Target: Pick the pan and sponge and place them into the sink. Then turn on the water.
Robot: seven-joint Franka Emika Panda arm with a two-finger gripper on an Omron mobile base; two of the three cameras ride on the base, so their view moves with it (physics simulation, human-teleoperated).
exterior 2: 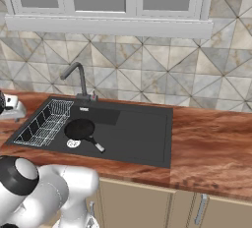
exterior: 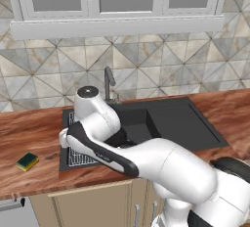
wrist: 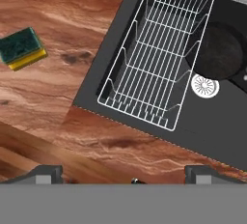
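The pan (exterior 2: 80, 129) is already seen lying in the sink (exterior 2: 142, 138) beside the drain, while the sponge (wrist: 22, 49) is left on the desk (wrist: 58, 20), well apart from the sink's rack side. In the hand view the end effector (wrist: 123, 172) is held spread wide and empty above the sink's near edge. The sponge lies up and to the left of it there, its long axis slanted, so a sideways reach over the desk is probably called for next.

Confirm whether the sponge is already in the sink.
No: the sponge lies on the wooden counter, apart from the sink.
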